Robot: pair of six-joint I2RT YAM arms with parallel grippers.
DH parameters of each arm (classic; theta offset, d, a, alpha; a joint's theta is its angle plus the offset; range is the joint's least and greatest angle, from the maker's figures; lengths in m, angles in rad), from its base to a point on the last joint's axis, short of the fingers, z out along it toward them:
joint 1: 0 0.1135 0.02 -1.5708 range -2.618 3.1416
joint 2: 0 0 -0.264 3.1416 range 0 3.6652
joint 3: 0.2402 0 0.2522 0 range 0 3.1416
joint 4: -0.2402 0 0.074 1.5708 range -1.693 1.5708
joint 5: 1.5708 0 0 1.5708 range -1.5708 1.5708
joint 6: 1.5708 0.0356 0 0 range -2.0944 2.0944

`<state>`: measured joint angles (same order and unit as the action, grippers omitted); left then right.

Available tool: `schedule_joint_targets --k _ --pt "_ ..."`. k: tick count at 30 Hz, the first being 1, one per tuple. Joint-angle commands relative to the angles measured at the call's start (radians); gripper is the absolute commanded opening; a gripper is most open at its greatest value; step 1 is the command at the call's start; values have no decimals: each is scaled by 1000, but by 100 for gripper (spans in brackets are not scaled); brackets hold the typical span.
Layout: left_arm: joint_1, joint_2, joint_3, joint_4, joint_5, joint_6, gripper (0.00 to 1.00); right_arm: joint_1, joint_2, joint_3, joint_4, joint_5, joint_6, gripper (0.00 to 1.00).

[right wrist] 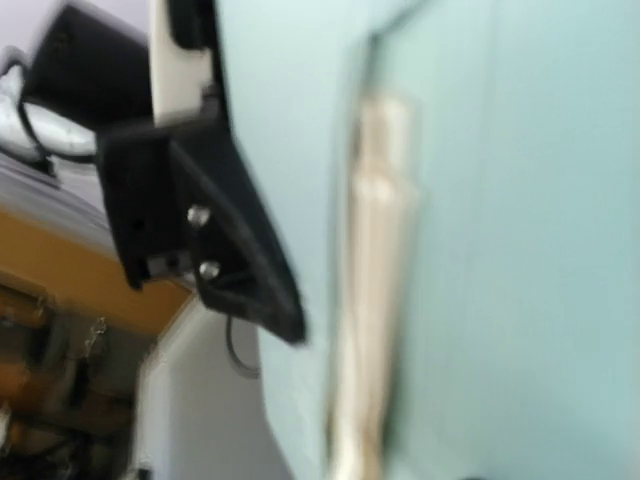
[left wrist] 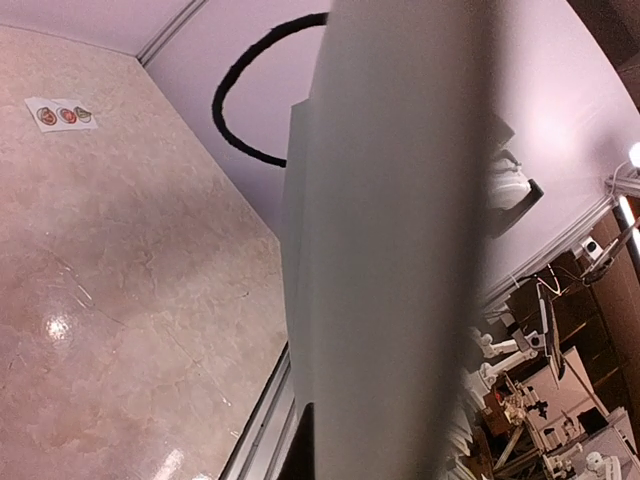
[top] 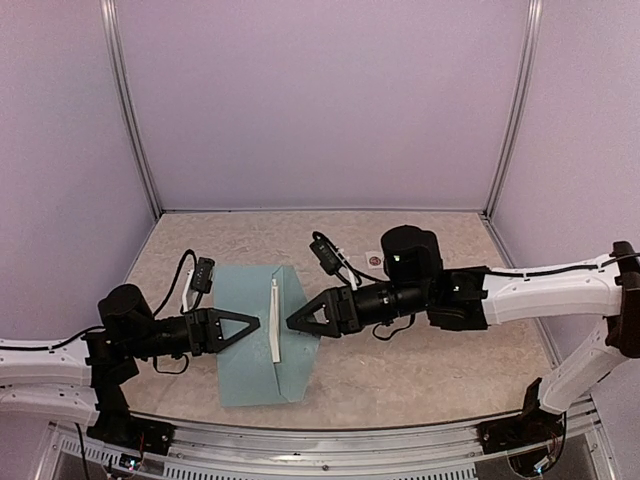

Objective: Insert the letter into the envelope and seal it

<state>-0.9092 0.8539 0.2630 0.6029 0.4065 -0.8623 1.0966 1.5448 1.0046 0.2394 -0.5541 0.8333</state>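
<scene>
The envelope is held up over the desk's near edge, my left jaws clamped on its left side; whether my right jaws are apart I cannot tell. The letter looks mostly inside (a pale sliver shows). Sealing is left, I judge: the stickers lie by the far edge. No writing is readable.

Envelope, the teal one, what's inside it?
Only a narrow cream edge of the letter shows in the envelope opening. The rest of the sheet is hidden behind the teal paper.
</scene>
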Motion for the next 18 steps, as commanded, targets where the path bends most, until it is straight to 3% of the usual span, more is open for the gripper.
schedule_joint_targets --k 1,5,9,18 --pt "6 -43 3 12 20 13 0 -62 -171 -95 -89 171 -9 61" --pt "1 -38 8 52 68 -2 0 -133 -248 -188 -124 238 52 70" --pt "-9 -27 26 70 86 -2 0 -141 -220 -191 -166 216 32 75" --pt "-20 25 48 100 84 -1 0 2 -33 -26 -38 -4 -90 78"
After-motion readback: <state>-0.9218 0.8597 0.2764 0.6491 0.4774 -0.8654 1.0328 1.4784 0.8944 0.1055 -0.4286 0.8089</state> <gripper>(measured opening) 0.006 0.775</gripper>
